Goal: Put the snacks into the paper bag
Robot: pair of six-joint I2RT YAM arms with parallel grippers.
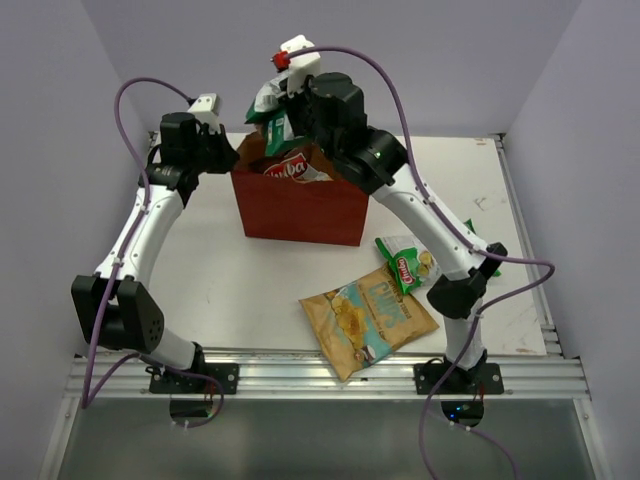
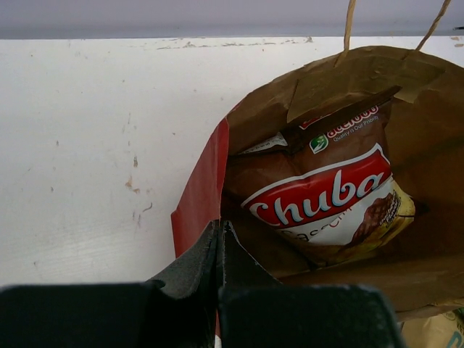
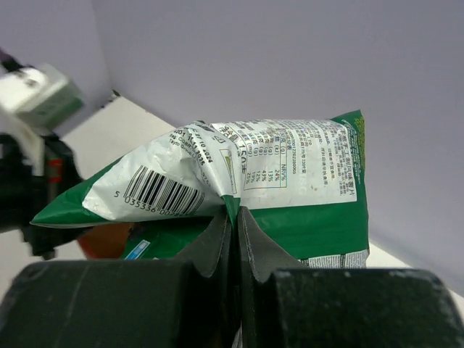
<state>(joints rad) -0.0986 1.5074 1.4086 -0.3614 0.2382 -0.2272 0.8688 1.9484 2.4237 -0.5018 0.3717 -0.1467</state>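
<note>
Right tool [image 3: 233,214] pinches green-white packet [image 3: 290,174] above bag [image 1: 345,200] rim.

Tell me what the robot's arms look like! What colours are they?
The left arm and right arm are smooth white tubes with chunky black joints. A purple cable loops along each. Each wrist carries a little white camera box; the right one has a red knob. The left gripper and right gripper have dark, flat, pointed fingers.
</note>
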